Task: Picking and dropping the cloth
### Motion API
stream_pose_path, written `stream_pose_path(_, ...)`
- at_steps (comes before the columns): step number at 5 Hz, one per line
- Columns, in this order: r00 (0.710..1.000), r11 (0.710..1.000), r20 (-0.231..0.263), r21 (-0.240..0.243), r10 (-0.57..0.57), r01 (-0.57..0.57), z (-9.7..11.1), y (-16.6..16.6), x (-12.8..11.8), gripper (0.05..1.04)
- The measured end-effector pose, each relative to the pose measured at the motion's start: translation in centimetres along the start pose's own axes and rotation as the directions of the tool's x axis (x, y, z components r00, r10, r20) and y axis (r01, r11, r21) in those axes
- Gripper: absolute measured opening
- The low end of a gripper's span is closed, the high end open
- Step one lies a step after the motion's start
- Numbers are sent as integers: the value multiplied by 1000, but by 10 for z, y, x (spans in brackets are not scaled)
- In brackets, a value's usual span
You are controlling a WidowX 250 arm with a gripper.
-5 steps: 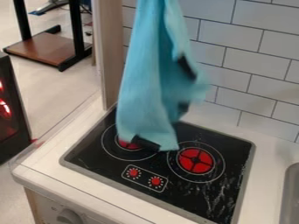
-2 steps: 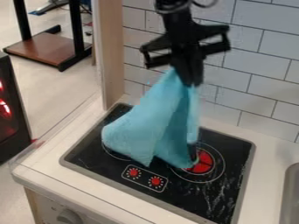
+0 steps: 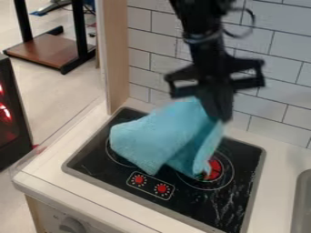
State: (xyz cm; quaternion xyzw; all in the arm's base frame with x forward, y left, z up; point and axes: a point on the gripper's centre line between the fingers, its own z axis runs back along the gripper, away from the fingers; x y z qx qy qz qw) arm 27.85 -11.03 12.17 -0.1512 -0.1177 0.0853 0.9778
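Pale tiles [image 3: 281, 41] back the scene. I've brought the hand [image 3: 218, 113] lower, closed on the blue cloth [image 3: 161, 136], which now bunches more over the black stovetop [image 3: 200, 205], partly hiding a red burner [image 3: 214, 169]. I judge the drop is near; release should follow.

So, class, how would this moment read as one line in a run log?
cloth: held by end effector | place: over stove, partly hiding both burners | stove contact: cannot tell | drop: not yet done
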Motion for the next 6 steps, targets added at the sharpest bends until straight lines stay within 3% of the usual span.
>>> stream_pose_path(1,1000,1000,-28,18,-6,7,-5,2,-10,223)
stream_pose_path(2,1000,1000,9,31,0,-1,5,2,-9,489)
stream_pose_path(3,1000,998,-6,56,20,-20,5,6,-11,800)
stream_pose_path(4,999,983,42,185,9,-16,17,2,-11,1017)
stream_pose_path(5,995,986,97,164,14,-29,48,-2,-12,1009)
stream_pose_path(6,984,994,178,107,-16,-3,87,-11,-13,999)
